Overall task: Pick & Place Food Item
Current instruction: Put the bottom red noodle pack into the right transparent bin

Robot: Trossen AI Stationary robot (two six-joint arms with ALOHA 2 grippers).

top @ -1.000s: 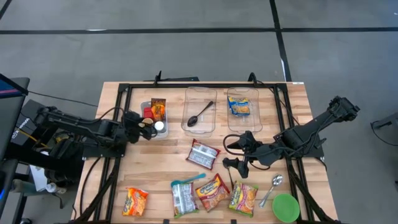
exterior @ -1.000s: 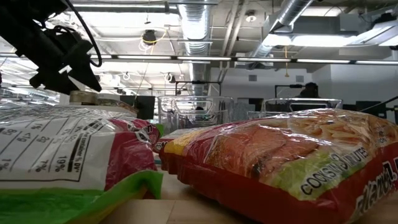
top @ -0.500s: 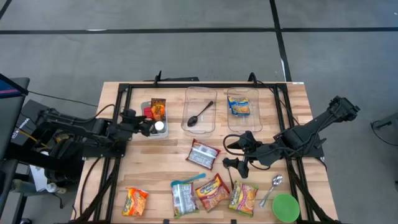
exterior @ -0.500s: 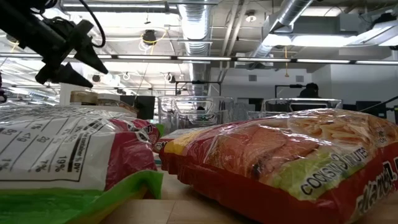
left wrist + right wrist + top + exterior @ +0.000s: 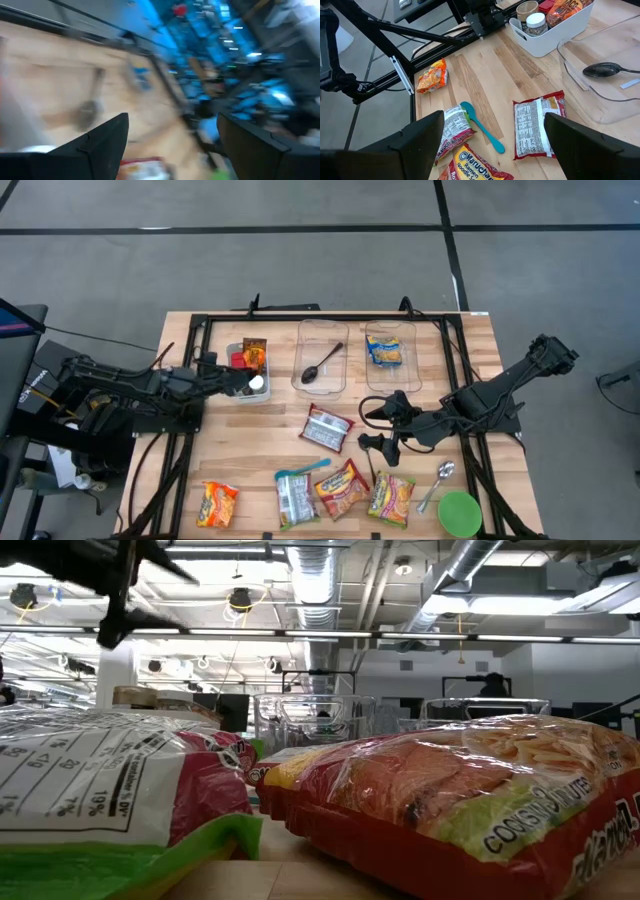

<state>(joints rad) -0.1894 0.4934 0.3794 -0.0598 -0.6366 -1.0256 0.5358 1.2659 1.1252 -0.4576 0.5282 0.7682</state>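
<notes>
We see the ramen packet (image 5: 327,428) lying just beside the right gripper (image 5: 374,427) – its jaws spread, empty – while the left gripper (image 5: 240,380), also open, hovers farther away.

We see two arms, both matte black and built of chunky jointed links. Behind the left end effector (image 5: 232,379), black cables loop along the arm. The right end effector (image 5: 380,429) has two tapered black fingers (image 5: 417,140), flat-faced and wedge-shaped, with the same dark housing behind them. Black cable trails along that arm too.
</notes>
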